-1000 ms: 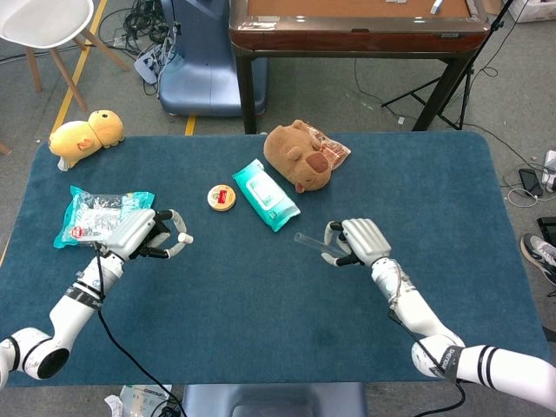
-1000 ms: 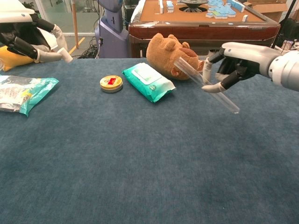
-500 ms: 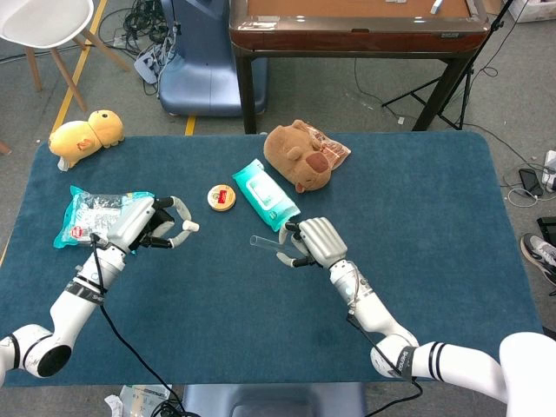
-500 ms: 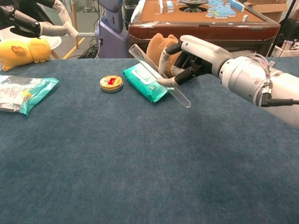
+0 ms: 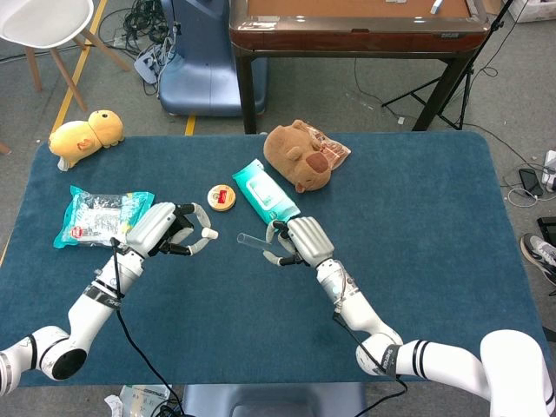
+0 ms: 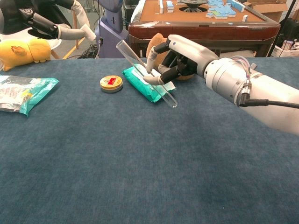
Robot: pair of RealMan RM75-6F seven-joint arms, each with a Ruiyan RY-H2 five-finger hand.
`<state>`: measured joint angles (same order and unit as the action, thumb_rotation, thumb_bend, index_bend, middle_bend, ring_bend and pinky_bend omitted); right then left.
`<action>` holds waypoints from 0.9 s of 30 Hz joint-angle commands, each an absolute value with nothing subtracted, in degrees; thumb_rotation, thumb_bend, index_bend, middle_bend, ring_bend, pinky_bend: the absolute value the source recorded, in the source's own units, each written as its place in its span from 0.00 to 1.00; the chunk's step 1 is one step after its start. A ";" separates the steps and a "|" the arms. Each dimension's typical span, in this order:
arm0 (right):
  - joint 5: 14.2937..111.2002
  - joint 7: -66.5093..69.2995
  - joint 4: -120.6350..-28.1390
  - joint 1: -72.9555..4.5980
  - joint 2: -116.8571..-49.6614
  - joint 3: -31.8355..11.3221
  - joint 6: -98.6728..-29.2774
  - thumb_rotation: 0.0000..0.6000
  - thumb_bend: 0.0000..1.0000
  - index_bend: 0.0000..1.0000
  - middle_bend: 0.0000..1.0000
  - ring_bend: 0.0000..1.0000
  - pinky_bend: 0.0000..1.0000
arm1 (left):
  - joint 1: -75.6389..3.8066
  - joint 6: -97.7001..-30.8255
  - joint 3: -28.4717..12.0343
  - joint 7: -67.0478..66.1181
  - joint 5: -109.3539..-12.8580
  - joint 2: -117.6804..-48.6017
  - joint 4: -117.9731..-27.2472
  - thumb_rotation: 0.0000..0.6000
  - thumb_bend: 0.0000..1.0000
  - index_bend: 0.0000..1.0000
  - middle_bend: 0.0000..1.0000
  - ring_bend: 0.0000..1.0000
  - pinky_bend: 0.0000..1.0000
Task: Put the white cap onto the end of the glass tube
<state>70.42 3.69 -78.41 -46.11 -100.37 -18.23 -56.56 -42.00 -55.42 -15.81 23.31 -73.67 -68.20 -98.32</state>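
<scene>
Right hand (image 5: 300,241) pinches the glass tube (image 6: 145,73) about mid-length, thumb against a finger, clear of the desk (image 5: 417,226). In the head view the tube's long axis runs roughly 9-to-3 o'clock, open end (image 5: 242,237) pointing to 9 o'clock, toward the other hand. In the chest view it tilts, open end high and far, closed end low and near.

Left hand (image 5: 170,233) holds the white cap (image 5: 207,234) at its fingertips, other fingers curled around it. Exactly how the cap is gripped is hard to read at this size.

Key relation: cap lies at about 9 o'clock from the tube's open end, near but not touching, a clear gap between. Both are at similar depth on the desk, so what's left looks like mostly a sideways closing move along the tube axis.

Judgement: cap bore has to line up with that tilted axis before contact. Height match between cap and tube mouth can't be confirmed from either view.
</scene>
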 commanded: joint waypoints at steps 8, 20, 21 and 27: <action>69.51 3.67 -78.56 -47.05 -101.16 -18.61 -55.61 1.00 0.54 0.62 0.93 1.00 1.00 | -42.97 -56.06 -16.40 20.71 -73.22 -70.28 -98.72 1.00 0.29 0.56 1.00 1.00 1.00; 68.80 3.01 -78.78 -47.58 -101.80 -18.89 -55.79 1.00 0.55 0.62 0.93 1.00 1.00 | -43.68 -55.68 -16.54 19.16 -72.79 -71.25 -98.64 1.00 0.29 0.56 1.00 1.00 1.00; 68.77 2.95 -78.79 -47.58 -101.79 -18.89 -55.84 1.00 0.55 0.62 0.93 1.00 1.00 | -43.74 -55.59 -16.54 19.11 -72.77 -71.28 -98.63 1.00 0.29 0.56 1.00 1.00 1.00; 68.68 3.05 -78.83 -47.60 -101.77 -18.80 -55.82 1.00 0.55 0.62 0.93 1.00 1.00 | -44.05 -55.19 -16.48 18.77 -72.68 -71.59 -98.62 1.00 0.29 0.56 1.00 1.00 1.00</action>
